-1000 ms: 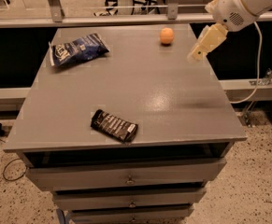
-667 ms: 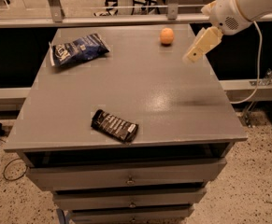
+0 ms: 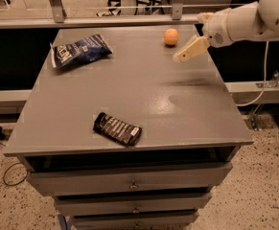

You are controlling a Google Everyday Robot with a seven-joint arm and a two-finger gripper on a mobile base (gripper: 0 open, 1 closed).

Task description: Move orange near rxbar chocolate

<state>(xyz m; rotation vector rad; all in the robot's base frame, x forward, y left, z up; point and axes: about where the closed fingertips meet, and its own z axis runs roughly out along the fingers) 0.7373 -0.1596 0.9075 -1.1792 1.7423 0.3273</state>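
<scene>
The orange [image 3: 171,37] is a small round fruit resting at the far right of the grey tabletop [image 3: 129,80]. The rxbar chocolate [image 3: 117,128] is a flat black wrapper with white lettering and a pale end, lying near the table's front edge, left of centre. My gripper [image 3: 180,57] reaches in from the right on a white arm [image 3: 239,23]. It hovers above the table, just in front of and slightly right of the orange, apart from it and holding nothing.
A crinkled blue chip bag [image 3: 78,51] lies at the far left of the table. Drawers [image 3: 129,181] sit below the front edge. A metal rail [image 3: 105,20] runs behind the table. A cable [image 3: 261,80] hangs at the right.
My gripper has moved left and a little forward, coming closer to the orange. The orange, the bar and the bag have not moved.
</scene>
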